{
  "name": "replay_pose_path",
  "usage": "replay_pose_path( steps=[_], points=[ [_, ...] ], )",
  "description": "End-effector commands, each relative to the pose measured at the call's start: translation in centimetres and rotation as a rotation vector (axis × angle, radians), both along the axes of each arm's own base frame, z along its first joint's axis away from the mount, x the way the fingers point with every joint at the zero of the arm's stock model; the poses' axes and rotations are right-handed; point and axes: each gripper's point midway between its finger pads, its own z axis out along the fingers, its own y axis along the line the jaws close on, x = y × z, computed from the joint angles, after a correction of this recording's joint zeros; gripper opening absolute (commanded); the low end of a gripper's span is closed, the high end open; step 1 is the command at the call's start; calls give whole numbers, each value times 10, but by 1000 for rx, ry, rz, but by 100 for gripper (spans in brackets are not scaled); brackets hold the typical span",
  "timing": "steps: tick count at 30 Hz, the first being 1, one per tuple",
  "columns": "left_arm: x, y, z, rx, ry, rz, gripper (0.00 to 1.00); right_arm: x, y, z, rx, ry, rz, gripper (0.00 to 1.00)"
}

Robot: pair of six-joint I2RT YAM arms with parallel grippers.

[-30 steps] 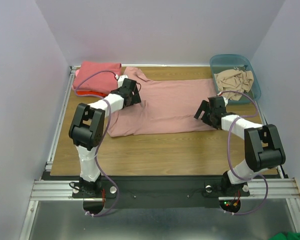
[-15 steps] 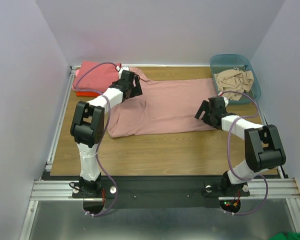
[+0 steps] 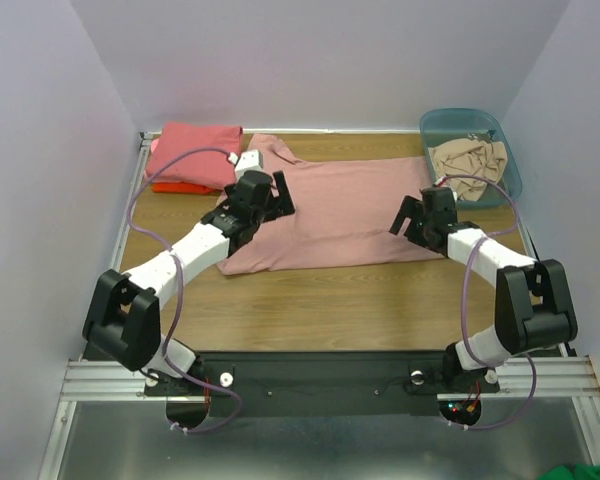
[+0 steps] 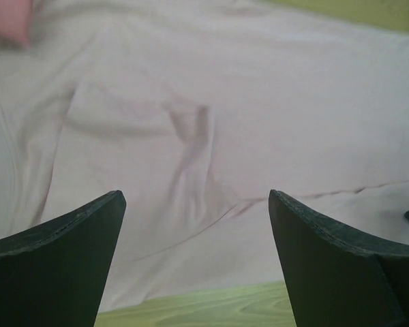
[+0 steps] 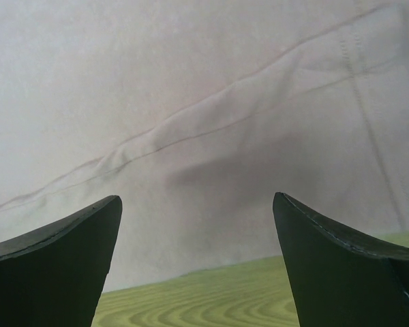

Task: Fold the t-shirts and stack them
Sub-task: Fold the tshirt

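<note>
Dusty pink t-shirt lies flat mid-desk. Far left, I see a folded coral-pink shirt atop an orange-red one; far right, a bin of tan cloth. Left tool and right tool hover over the big shirt's ends, fingers apart, holding nothing.

You have bare surface along the near edge; the folded stack blocks the far left, the bin the far right.

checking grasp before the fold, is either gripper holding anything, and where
Nothing held: left gripper and right gripper both hang open over the pink shirt.
</note>
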Motion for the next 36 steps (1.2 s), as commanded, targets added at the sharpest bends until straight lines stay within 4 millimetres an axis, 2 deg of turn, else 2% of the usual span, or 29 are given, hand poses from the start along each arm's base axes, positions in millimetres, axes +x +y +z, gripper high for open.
replay_pose_path(
  steps=[1, 6, 7, 8, 9, 10, 11, 12, 13, 14, 15, 16, 17, 19, 20, 22, 24, 25, 26, 29, 31, 32, 35, 36],
  points=[
    [-17, 10, -71, 27, 148, 54, 98, 13, 16, -8, 44, 26, 70, 98],
    [-26, 17, -114, 53, 241, 104, 98, 10, 22, -30, 37, 75, 85, 97],
    [-28, 18, -119, 54, 255, 104, 98, 7, 19, -34, 28, 86, 74, 97],
    [-34, 19, -127, 59, 285, 104, 98, -5, 15, -44, 20, 121, 63, 96],
    [-40, 19, -135, 58, 313, 104, 98, -12, 13, -44, 29, 121, 33, 96],
    [-48, 15, -141, 24, 351, 94, 98, -19, 11, -46, 37, 129, 17, 96],
    [-65, 20, -155, 28, 411, 97, 98, -39, 10, -57, 49, 175, 9, 96],
    [-75, 21, -162, 16, 444, 100, 98, -49, 11, -59, 68, 191, -15, 96],
    [-86, 19, -163, 0, 456, 90, 98, -54, 10, -52, 80, 175, -31, 96],
    [-108, 27, -178, -4, 511, 118, 98, -74, 6, -62, 80, 219, -47, 96],
    [-118, 30, -178, -1, 514, 134, 98, -78, 5, -53, 91, 188, -66, 96],
    [-127, 34, -182, -12, 536, 173, 98, -85, 2, -54, 92, 190, -86, 96],
    [-147, 47, -192, 25, 591, 205, 99, -96, -2, -56, 85, 210, -101, 97],
    [-163, 39, -190, -1, 624, 162, 98, -107, -11, -49, 68, 201, -149, 97],
    [-172, 39, -192, -6, 646, 174, 98, -120, -15, -50, 55, 234, -168, 98],
    [-180, 33, -190, -11, 648, 153, 98, -132, -17, -46, 66, 241, -193, 99],
    [-194, 24, -190, -20, 680, 133, 98, -145, -15, -51, 99, 265, -220, 100],
    [-199, 23, -190, -17, 690, 133, 98, -146, -14, -48, 111, 257, -227, 100],
    [-211, 21, -192, -3, 715, 134, 98, -154, -13, -51, 130, 270, -239, 100],
    [-228, 22, -192, 6, 744, 151, 98, -166, -15, -57, 139, 289, -271, 100],
    [-236, 24, -189, 3, 753, 191, 98, -167, -16, -54, 151, 271, -291, 100],
    [-240, 38, -189, 63, 750, 239, 98, -167, -15, -52, 158, 266, -292, 100],
    [-247, 57, -183, 115, 741, 329, 98, -160, -14, -37, 168, 226, -281, 100],
    [-247, 55, -181, 107, 735, 322, 98, -156, -14, -31, 167, 204, -273, 100]
  ],
)
